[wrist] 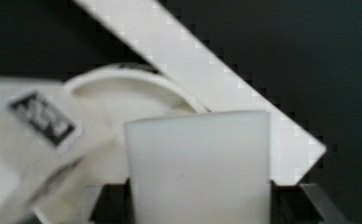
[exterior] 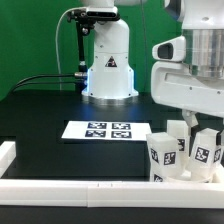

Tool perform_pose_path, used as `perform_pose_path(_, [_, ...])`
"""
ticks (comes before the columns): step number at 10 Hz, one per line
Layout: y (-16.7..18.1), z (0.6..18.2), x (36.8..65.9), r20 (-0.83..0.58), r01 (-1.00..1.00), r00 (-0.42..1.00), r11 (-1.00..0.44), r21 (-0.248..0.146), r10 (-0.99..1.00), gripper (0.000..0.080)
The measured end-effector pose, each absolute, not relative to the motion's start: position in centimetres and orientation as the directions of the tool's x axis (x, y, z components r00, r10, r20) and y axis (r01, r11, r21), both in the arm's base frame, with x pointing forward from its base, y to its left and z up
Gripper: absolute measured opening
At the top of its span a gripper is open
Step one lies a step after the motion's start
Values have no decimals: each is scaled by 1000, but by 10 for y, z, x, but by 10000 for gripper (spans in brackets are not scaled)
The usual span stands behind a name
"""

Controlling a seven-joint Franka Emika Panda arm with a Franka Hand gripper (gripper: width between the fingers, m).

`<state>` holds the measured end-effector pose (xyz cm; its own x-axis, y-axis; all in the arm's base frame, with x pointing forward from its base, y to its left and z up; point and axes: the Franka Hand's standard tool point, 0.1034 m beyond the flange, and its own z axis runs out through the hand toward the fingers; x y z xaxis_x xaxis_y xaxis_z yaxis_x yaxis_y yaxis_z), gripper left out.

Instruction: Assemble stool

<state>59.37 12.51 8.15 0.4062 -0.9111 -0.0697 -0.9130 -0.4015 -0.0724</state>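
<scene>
In the wrist view a plain white stool leg [wrist: 196, 165] stands between my gripper's [wrist: 197, 205] two dark fingers [wrist: 110, 205], and both fingers press against its sides. Beyond it lies the round seat [wrist: 128, 95], partly hidden by the leg. A tagged white part [wrist: 36, 115] sits beside the seat. In the exterior view the gripper [exterior: 191, 136] is low at the front of the exterior view's right, among upright tagged legs [exterior: 165, 155] [exterior: 207, 152]. The seat is partly hidden there.
A white frame rail [wrist: 196, 70] runs diagonally past the seat, and the same rail [exterior: 90, 186] borders the table's front edge. The marker board [exterior: 100, 130] lies mid-table. The robot base [exterior: 108, 62] stands at the back.
</scene>
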Motion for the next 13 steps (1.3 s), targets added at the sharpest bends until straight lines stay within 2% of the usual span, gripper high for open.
perform_pose_path(1, [123,80,595,-90,-967,244,-235,-101,-966,337])
perform_pose_path(2, [119,80,596,-100,-973,210,-198,-117,-973,337])
perform_pose_path(5, [121,80,596,-131,-995,25,-12,-99,-991,337])
perform_pose_path(7, [117,83,599,-218,-952,-281,301,-64,-935,337])
perform_pose_path(9, [115,82,601,-253,-865,-479,501,-31,-841,337])
perform_pose_path(12, [116,81,600,-251,-871,-468,490,-31,-847,337])
perform_pose_path(13, [121,79,594,-216,-930,-355,367,-18,-910,520])
